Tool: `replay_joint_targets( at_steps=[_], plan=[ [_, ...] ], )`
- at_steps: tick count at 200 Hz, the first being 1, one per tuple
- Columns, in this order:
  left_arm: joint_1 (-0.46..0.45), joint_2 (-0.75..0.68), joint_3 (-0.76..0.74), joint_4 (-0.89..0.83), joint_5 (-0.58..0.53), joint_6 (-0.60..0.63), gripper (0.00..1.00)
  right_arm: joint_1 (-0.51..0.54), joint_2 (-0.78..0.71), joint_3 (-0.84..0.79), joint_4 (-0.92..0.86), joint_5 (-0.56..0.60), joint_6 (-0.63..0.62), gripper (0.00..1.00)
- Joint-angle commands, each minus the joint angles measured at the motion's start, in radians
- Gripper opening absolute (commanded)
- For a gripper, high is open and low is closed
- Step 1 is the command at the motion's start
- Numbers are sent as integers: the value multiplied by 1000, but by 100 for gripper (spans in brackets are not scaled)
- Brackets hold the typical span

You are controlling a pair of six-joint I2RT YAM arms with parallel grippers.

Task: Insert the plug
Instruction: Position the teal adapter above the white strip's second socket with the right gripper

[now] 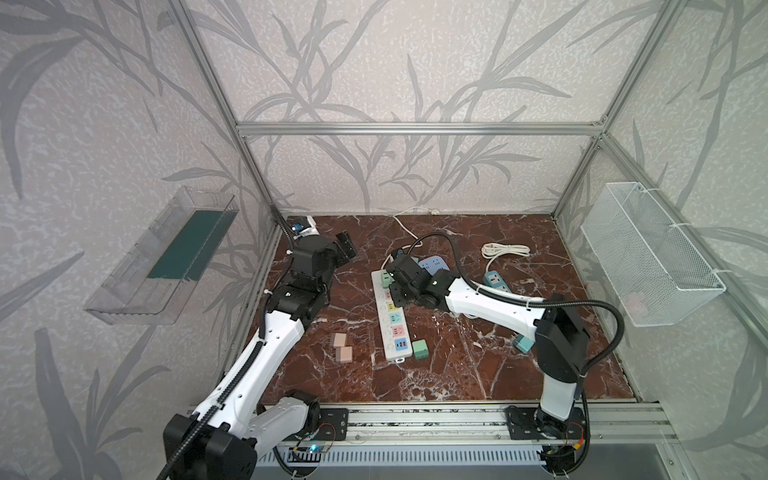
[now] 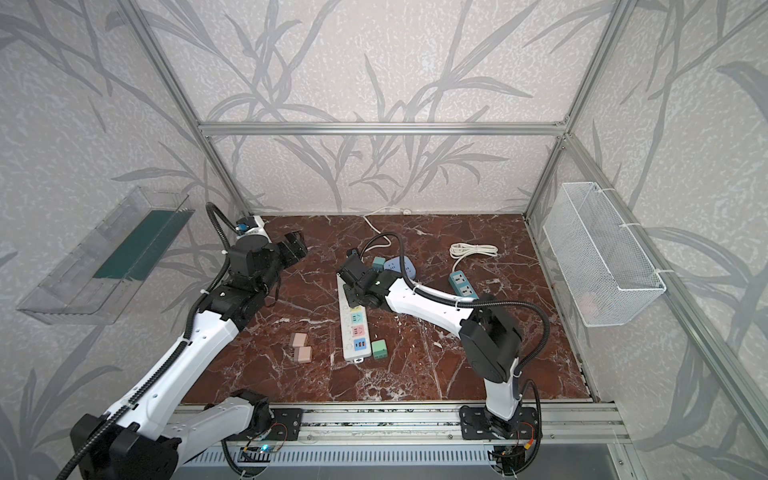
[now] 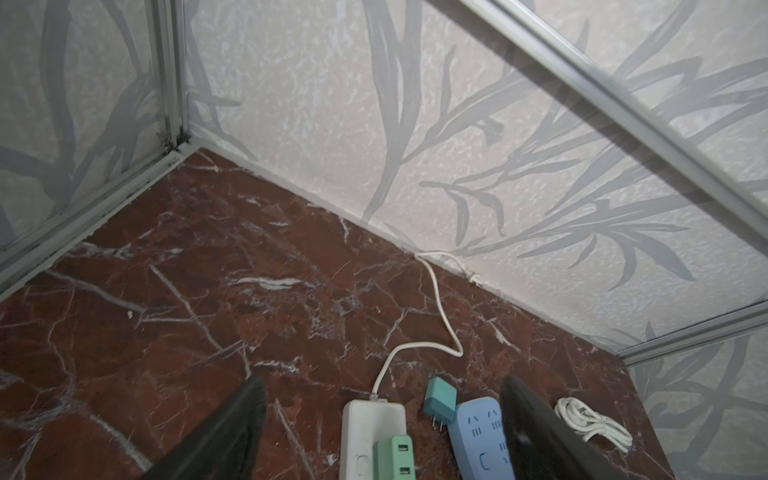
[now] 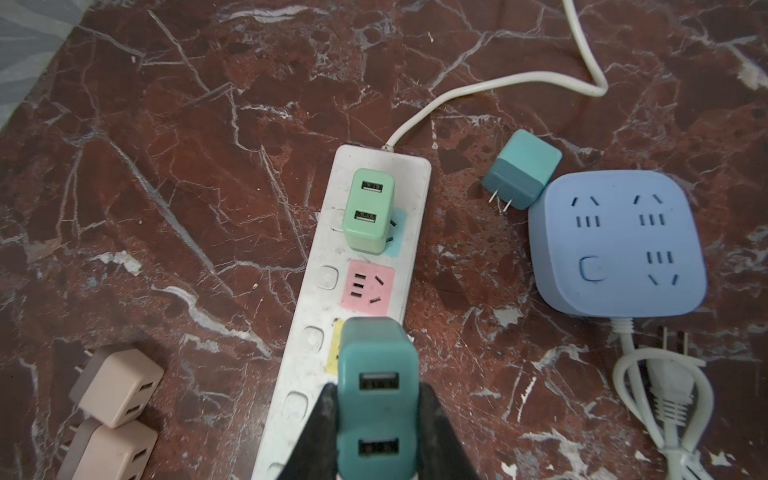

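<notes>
A red-brown marble tabletop point(image 1: 457, 365) veined in white lies inside an aluminium frame, with leaf-patterned wallpaper behind. A white strip point(image 4: 411, 183) runs across the middle of it, its cable trailing off to the back wall.

The right gripper point(image 4: 377, 395) is clenched on the plug point(image 4: 376, 409), with a black finger point(image 4: 322, 419) pressed to each long side. The plug is a dark teal block with rounded corners and a smooth matt shell. The face toward the wrist camera carries two rectangular USB ports, one behind the other. It stands over the strip's yellow socket point(image 4: 332, 349), covering most of it, just beside the pink socket point(image 4: 368, 289). Its prongs are hidden, but the plug is held above the strip, not in the socket.

Further along the strip a mint charger point(image 4: 368, 210) is plugged in by the cable end. A small teal charger point(image 4: 521, 168) lies on its side at the corner of a blue socket block point(image 4: 619, 245), prongs showing. Two beige chargers point(image 4: 120, 386) lie side by side on the marble on the strip's other side. In a top view a green charger point(image 1: 420, 348) sits beside the strip's USB end.

The left gripper point(image 3: 383, 381) hangs raised over the back left of the table, jaws spread wide.
</notes>
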Motion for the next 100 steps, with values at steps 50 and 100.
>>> replay_joint_targets(
  at_steps=[50, 100],
  plan=[
    [17, -90, -42, 72, 170, -98, 86, -3, 113, 134, -91, -6, 82, 0],
    [42, -88, -49, 83, 200, -131, 86, -3, 186, 208, -118, 21, 117, 0]
  ],
)
